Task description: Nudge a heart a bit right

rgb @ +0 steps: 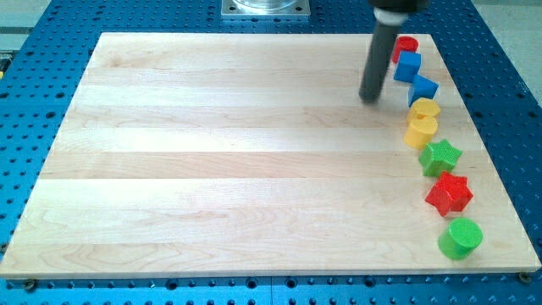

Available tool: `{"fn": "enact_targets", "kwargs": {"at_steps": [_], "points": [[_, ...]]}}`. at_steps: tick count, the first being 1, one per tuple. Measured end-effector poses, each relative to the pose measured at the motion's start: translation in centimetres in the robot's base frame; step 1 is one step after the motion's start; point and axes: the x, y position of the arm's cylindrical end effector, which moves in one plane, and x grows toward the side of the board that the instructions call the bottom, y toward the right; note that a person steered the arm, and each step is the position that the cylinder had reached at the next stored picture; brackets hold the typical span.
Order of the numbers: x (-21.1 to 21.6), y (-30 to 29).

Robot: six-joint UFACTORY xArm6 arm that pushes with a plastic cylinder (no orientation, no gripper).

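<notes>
My tip is moving fast just over the board near the view's top right, just left of a column of blocks. The column runs down the right edge: a red cylinder, a blue block, a second blue block, a yellow hexagon, a yellow heart, a green star, a red star and a green cylinder. The tip is about a block's width left of the yellow hexagon and the lower blue block, touching neither.
The wooden board lies on a blue perforated table. The arm's metal base plate sits at the view's top centre. The rod rises from the tip toward the top edge.
</notes>
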Motion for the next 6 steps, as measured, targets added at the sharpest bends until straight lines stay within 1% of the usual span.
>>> {"fn": "enact_targets", "kwargs": {"at_steps": [2, 3, 4, 6], "points": [[4.9, 2.0], [5.9, 2.8], [5.8, 2.2], [3.4, 3.6]]}}
